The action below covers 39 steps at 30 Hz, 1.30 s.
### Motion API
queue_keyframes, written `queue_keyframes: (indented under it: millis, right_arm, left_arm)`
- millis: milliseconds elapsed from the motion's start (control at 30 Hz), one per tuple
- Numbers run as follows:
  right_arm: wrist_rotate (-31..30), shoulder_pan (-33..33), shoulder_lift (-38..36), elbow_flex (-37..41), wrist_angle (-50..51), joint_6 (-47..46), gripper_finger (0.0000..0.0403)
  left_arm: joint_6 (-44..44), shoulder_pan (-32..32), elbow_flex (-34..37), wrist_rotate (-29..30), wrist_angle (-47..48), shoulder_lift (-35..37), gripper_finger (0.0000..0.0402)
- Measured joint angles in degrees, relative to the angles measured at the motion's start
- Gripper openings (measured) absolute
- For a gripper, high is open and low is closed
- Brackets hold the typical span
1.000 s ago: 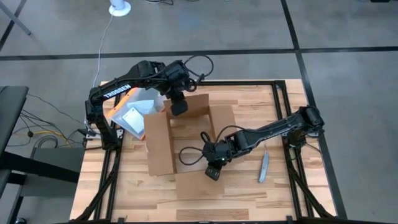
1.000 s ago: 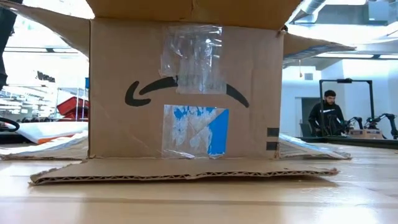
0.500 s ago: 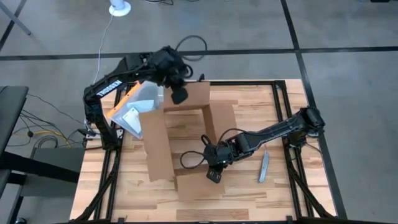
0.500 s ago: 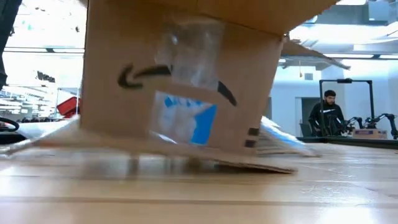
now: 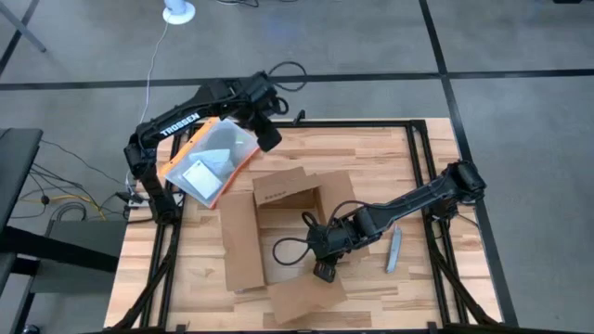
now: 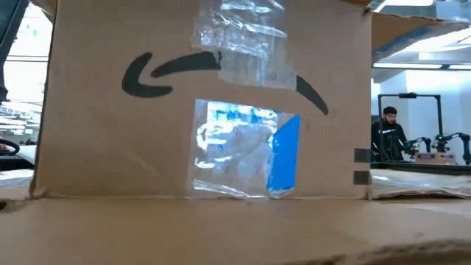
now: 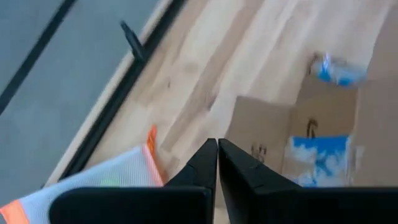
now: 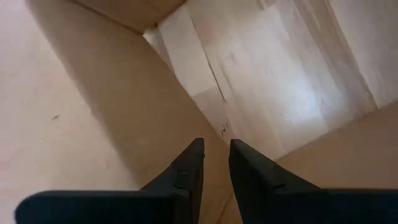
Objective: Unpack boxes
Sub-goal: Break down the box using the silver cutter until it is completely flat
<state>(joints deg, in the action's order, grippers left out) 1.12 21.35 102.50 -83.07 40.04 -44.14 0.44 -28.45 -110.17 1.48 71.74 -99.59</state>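
At about ten o'clock on the tabletop (image 5: pixel 390 153) lies an orange-edged clear pouch (image 5: pixel 206 162) with a white label inside, its far corner at the edge; just beside it, toward eleven o'clock, hangs the left tool (image 5: pixel 268 139), its two fingers pressed together on nothing, as the left wrist view shows, clear of the cardboard and over bare wood.

At the centre stands the brown corrugated shipping box (image 5: pixel 290 213), open at the top with flaps splayed flat toward nine, six and twelve o'clock; from table height its near wall (image 6: pixel 206 103) shows a black curved mark, clear tape above and torn blue-and-white tape below. What remains inside cannot be told from above.

At the box's five o'clock corner sits the right tool (image 5: pixel 322 269), low against the cardboard; in the right wrist view its fingers (image 8: pixel 186 171) stand a narrow gap apart, apparently gripping nothing, with a cardboard panel beneath them. Farther right, near four o'clock, a slim grey tool resembling a box cutter (image 5: pixel 393 249) lies on the wood.

The box looks light and fairly stiff, though its loose flaps will bend and it will probably slide on smooth wood; the firmest hold is likely a wall's upper edge near a corner, pinched across its thickness, not a flap.
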Motion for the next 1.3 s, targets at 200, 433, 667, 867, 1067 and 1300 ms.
queue_keyframes:
  millis: [200,433,667,867,1067,1300]
  right_arm:
    - [0.0,-0.5,-0.1,-0.1,0.2,2.6,0.0063]
    - [4.5,-2.2,-0.1,-0.1,-0.2,3.6,0.0063]
    - [10.8,-4.1,-0.1,-0.2,0.2,1.3,0.0063]
    - [17.7,-5.5,-0.2,-0.2,3.4,1.7,0.0063]
    - [17.6,-6.3,-0.2,-0.2,2.6,5.3,0.0063]
    - [16.7,-7.5,-0.1,-0.2,1.7,6.5,0.0063]
  left_arm:
    - [1.3,2.2,-5.9,0.0,2.1,2.0,0.0000]
    - [1.6,2.2,-7.9,1.1,2.0,4.2,0.0000]
    - [3.4,2.2,-7.9,1.8,3.5,4.3,0.0000]
    - [2.9,2.0,-7.8,2.0,0.5,4.2,0.0000]
    - [0.5,2.0,-7.8,2.1,-1.2,4.2,0.0000]
    - [5.4,2.0,-7.8,2.3,3.6,4.6,0.0000]
